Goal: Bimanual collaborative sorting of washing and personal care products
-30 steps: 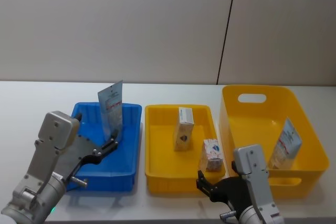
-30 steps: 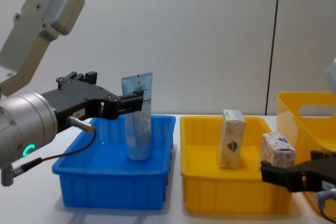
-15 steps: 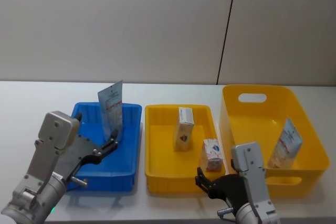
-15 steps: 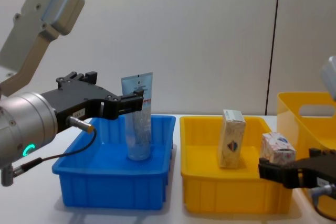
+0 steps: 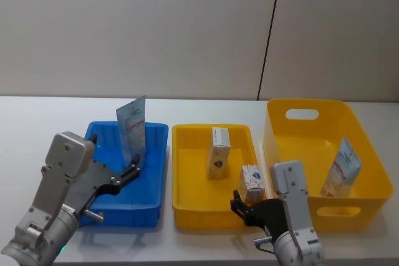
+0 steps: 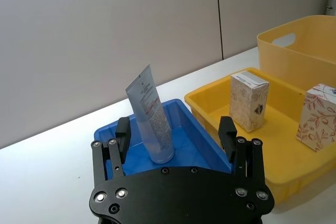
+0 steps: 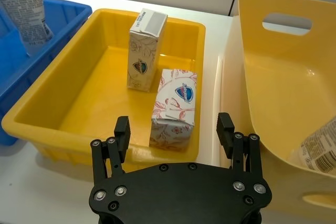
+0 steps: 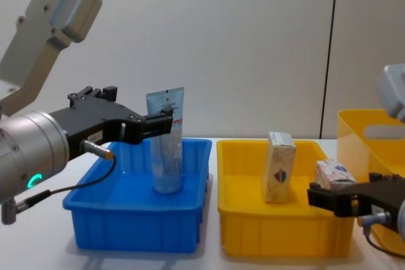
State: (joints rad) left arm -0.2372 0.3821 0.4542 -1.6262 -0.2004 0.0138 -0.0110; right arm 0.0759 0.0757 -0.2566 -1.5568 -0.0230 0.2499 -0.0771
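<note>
The left gripper (image 6: 175,129) hangs over the near part of the blue bin (image 5: 153,199), its jaws spread wide and holding nothing. The pale-blue tube (image 6: 152,119) stands on its cap between and just beyond the fingers, leaning slightly and clear of both in the left wrist view. It seems to stand on its own, so this bin is probably where tubes are collected.

The right gripper (image 7: 174,124) hovers at the near wall of the middle yellow tray (image 5: 187,207), also spread and empty. It faces the shorter patterned box (image 7: 175,107) without touching it. That box stands upright near the tray's right side, with the taller box (image 5: 219,152) upright just beyond it and to the left. Both are cartons, so the tray appears reserved for boxes.

On the far right, the large yellow bin (image 5: 368,205) holds a second tube (image 5: 343,169) propped against its right wall. It probably awaits transfer to the blue bin.
</note>
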